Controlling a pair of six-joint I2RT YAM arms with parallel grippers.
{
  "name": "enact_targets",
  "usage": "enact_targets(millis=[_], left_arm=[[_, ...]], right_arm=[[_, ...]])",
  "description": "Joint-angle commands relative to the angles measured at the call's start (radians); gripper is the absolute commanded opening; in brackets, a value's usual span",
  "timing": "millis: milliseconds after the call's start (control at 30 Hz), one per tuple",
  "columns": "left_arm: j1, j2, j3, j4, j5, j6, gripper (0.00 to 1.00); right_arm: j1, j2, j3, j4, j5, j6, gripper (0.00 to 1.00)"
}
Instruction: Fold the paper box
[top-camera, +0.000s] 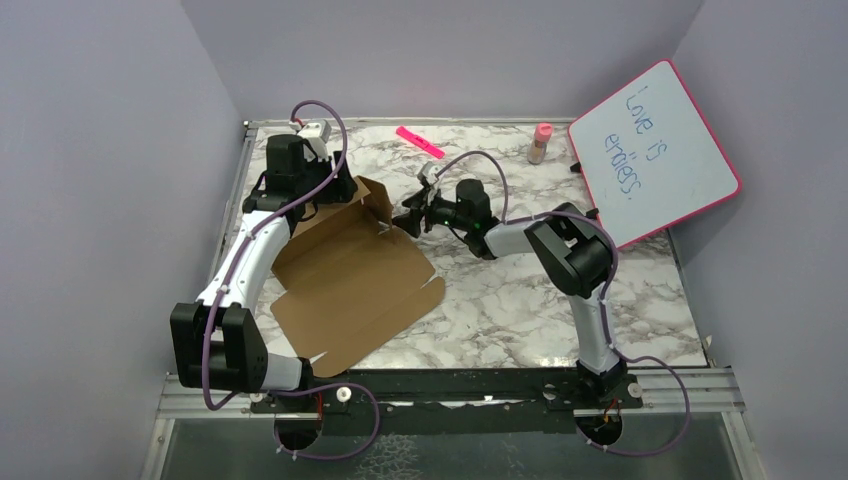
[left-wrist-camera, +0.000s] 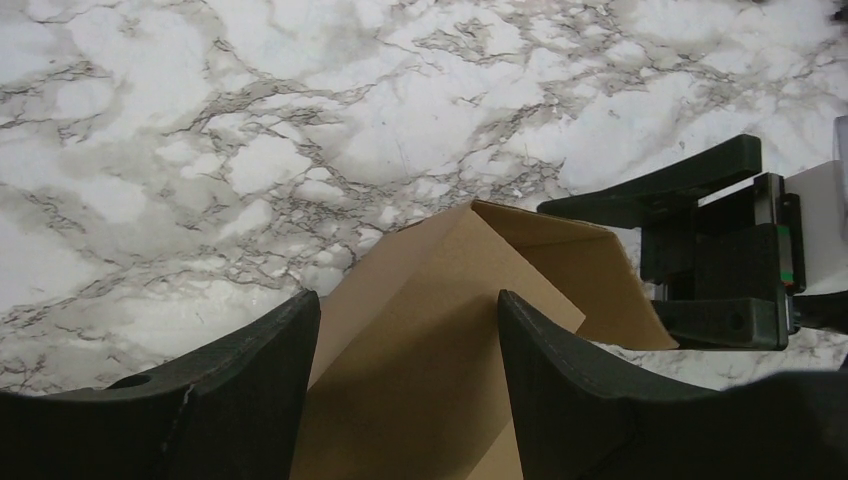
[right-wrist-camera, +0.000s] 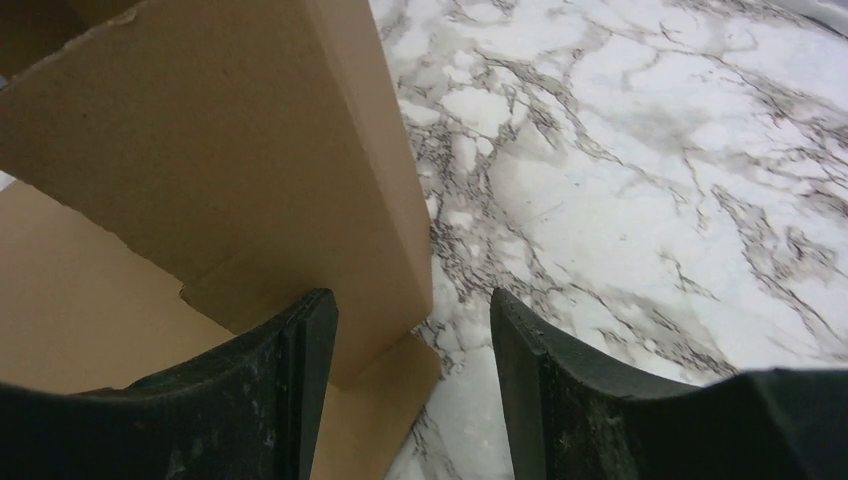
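The paper box (top-camera: 350, 280) is a brown cardboard sheet lying mostly flat at the table's centre-left. Its far flaps are raised. My left gripper (top-camera: 312, 205) hovers over the back left part of the sheet. In the left wrist view my left gripper (left-wrist-camera: 408, 300) is open, and a folded-up flap of the paper box (left-wrist-camera: 440, 330) shows between its fingers. My right gripper (top-camera: 405, 218) is at the raised far-right flap. In the right wrist view it (right-wrist-camera: 411, 295) is open and straddles the lower corner of that standing flap (right-wrist-camera: 230, 130). The right gripper's fingers (left-wrist-camera: 660, 190) also show in the left wrist view, beside the flap.
A pink-framed whiteboard (top-camera: 655, 150) leans at the back right. A small pink bottle (top-camera: 541, 143) and a pink strip (top-camera: 420, 142) lie near the back edge. Lilac walls close in three sides of the marble table (top-camera: 560, 300).
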Motion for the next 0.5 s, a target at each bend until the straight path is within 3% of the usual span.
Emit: enact_targets(millis=[0, 267, 467], left_arm=[[0.003, 0.017, -0.008, -0.010, 0.145, 0.003, 0.67], [0.004, 0.026, 0.002, -0.011, 0.305, -0.018, 0.67], [0.005, 0.037, 0.003, -0.011, 0.359, -0.028, 0.67]], right_arm=[[0.022, 0.007, 0.018, 0.070, -0.048, 0.028, 0.63], [0.025, -0.038, -0.055, 0.102, -0.035, 0.035, 0.64], [0.025, -0.027, -0.021, 0.096, -0.061, 0.035, 0.64]])
